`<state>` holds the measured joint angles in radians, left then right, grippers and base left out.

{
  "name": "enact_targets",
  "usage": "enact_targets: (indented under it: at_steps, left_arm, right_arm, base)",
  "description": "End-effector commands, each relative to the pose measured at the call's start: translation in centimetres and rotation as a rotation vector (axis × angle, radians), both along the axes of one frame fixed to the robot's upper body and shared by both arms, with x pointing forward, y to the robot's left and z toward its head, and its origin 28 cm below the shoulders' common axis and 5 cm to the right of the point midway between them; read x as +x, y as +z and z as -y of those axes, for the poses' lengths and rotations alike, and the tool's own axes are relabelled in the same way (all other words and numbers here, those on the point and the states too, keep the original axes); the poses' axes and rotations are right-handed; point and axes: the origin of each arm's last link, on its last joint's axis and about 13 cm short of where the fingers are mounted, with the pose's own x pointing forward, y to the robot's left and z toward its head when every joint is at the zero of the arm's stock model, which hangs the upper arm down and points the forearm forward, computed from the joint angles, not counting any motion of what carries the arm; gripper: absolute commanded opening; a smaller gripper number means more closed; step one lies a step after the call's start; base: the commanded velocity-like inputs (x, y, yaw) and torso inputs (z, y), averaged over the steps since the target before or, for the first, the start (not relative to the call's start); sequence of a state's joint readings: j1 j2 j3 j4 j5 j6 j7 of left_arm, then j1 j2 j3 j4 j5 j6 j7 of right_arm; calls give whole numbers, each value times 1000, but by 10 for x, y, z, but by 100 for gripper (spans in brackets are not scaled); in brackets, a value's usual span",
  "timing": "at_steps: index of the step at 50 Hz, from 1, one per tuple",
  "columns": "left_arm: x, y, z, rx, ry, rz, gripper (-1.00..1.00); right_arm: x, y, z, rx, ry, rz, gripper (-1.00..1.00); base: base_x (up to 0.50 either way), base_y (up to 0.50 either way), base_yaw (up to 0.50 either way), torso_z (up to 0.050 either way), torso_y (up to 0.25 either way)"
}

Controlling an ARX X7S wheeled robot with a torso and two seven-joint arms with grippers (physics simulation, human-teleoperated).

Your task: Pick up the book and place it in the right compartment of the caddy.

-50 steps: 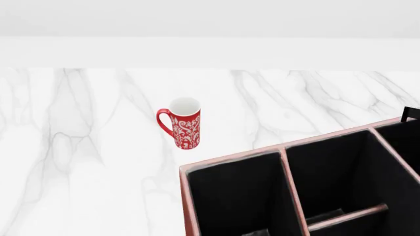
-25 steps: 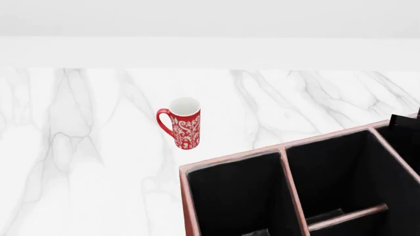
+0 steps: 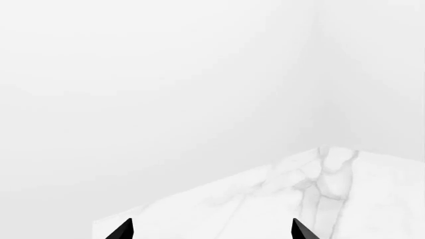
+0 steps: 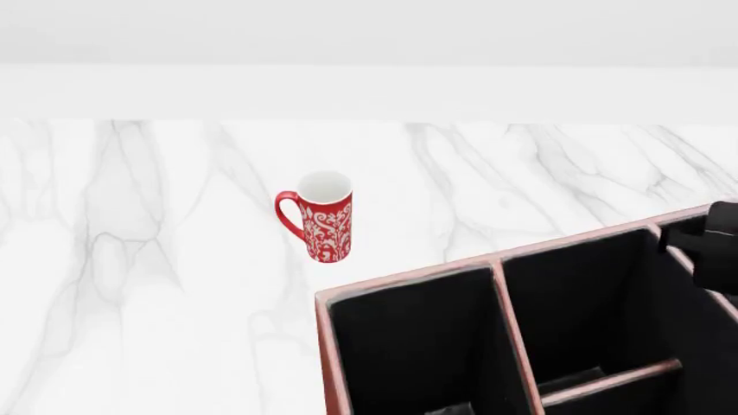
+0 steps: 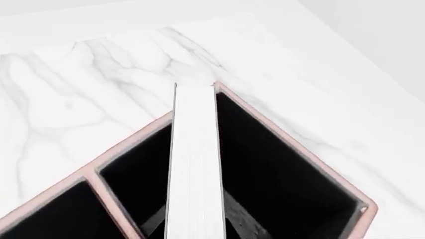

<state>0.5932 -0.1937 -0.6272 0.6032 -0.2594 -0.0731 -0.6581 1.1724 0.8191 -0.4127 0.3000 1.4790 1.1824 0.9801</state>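
One thick black hardcover book (image 5: 194, 164), white page edges showing, hung over the right end of one reddish-brown leather-look caddy (image 4: 499, 264); the right claw's (image 4: 717, 246) grip could not be told. One red patterned mug (image 4: 320, 216) stood left of centre. The left claw (image 3: 211, 230) gaped empty. No writing was legible.

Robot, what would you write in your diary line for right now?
stage: carrying | book: page edges up, held over caddy right end | right gripper: above caddy rim | left gripper: open, holding nothing | mug: upright on table
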Motion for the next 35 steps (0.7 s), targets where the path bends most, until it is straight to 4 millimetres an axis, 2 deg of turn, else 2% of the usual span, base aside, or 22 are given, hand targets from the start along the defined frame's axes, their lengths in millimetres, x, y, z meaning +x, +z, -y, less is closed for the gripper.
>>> enact_targets:
  at_steps: [1,27,28,35]
  left_arm:
    - [0,0,0,0,-1,1,100]
    - [1,0,0,0,-5,-1,100]
    - [1,0,0,0,-5,-1,100]
    - [1,0,1,2,-6,0,100]
  right_arm:
    - [4,-5,4,-19,-18,4,-100]
    - [10,-12,3,0,7,-11,-100]
    - [10,-12,3,-3,7,-13,100]
    - [9,-13,3,-7,14,-7,100]
  base:
    - [0,0,0,0,0]
    - [0,0,0,0,2]
    - [0,0,0,0,0]
    - [0,0,0,0,0]
